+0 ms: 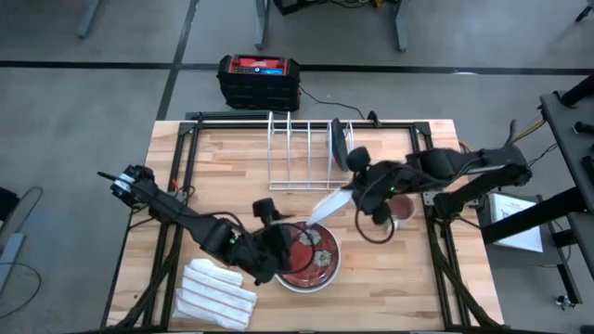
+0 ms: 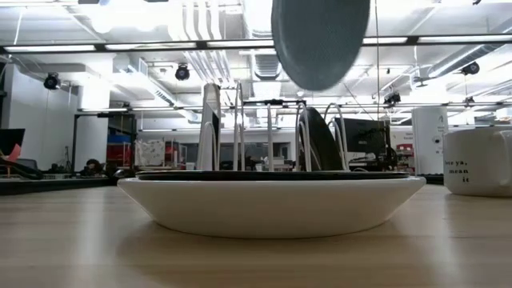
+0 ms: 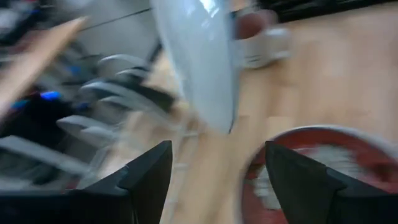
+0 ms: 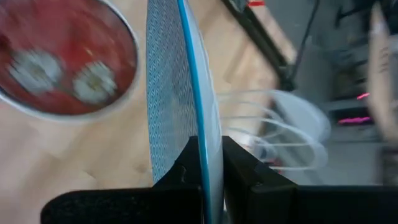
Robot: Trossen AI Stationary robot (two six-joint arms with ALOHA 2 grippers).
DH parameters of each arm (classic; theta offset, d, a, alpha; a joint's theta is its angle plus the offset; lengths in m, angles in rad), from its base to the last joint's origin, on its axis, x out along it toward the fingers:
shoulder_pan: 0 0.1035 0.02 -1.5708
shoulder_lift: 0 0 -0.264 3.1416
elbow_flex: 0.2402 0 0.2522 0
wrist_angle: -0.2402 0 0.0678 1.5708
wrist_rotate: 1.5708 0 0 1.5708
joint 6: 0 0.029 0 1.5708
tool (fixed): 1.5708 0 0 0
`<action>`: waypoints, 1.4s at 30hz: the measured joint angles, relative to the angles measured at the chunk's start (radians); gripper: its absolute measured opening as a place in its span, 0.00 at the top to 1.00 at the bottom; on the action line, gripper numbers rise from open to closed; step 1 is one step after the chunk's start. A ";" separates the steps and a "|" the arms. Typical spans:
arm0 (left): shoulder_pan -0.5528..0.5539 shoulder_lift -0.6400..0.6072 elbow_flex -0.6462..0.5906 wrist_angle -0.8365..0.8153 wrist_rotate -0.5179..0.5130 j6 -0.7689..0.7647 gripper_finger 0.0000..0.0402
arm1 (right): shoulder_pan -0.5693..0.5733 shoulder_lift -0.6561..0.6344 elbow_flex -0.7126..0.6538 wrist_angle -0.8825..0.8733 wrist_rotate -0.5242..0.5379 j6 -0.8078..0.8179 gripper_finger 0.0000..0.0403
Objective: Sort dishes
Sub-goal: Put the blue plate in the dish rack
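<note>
My right gripper (image 1: 356, 188) is shut on the plain light blue dish (image 1: 329, 205), which is held in the air between the rack and the stacked dishes; it also shows in the low view (image 2: 320, 38). The red dish with pale flower marks (image 1: 312, 252) lies inside the white dish (image 2: 272, 204) on the table. The dark blue-grey dish (image 1: 341, 145) stands on edge in the wire rack (image 1: 299, 153). My left gripper (image 3: 217, 180) is open and empty, raised near the stacked dishes' left rim (image 1: 277, 243). My right gripper pinches the light blue dish's rim (image 4: 210, 144) between its two fingers, one finger on each face. The dish stands out on edge beyond the fingers, tilted, and is lifted clear of the table and of the other dishes.
A small white mug (image 1: 402, 211) stands right of the dishes, under my right arm. A folded white striped cloth (image 1: 216, 295) lies at the near left. The rack's left slots (image 1: 283, 153) hold nothing. A black and red box (image 1: 259, 79) sits beyond the table's far edge.
</note>
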 joint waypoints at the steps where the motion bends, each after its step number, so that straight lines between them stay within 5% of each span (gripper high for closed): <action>1: 0.000 0.000 -0.002 -0.033 -0.046 -0.023 0.39 | 0.000 0.000 0.026 -0.020 0.013 -0.052 0.97; 6: -0.001 0.000 -0.008 -0.210 -0.186 -0.158 0.39 | -0.006 -0.004 0.129 -0.080 0.029 -0.358 0.97; 11: -0.001 0.000 -0.009 -0.333 -0.202 -0.273 0.39 | -0.042 -0.006 0.183 -0.086 0.053 -0.718 0.97; 18: 0.001 0.000 -0.010 -0.404 -0.203 -0.282 0.39 | -0.112 0.006 0.168 -0.078 0.046 -0.997 0.97; 24: 0.006 0.000 -0.010 -0.440 -0.210 -0.272 0.39 | -0.170 0.042 0.156 -0.070 0.136 -1.087 0.97; 42: 0.006 0.001 -0.058 -0.475 -0.212 -0.317 0.39 | -0.311 0.165 0.151 -0.010 0.143 -1.172 0.98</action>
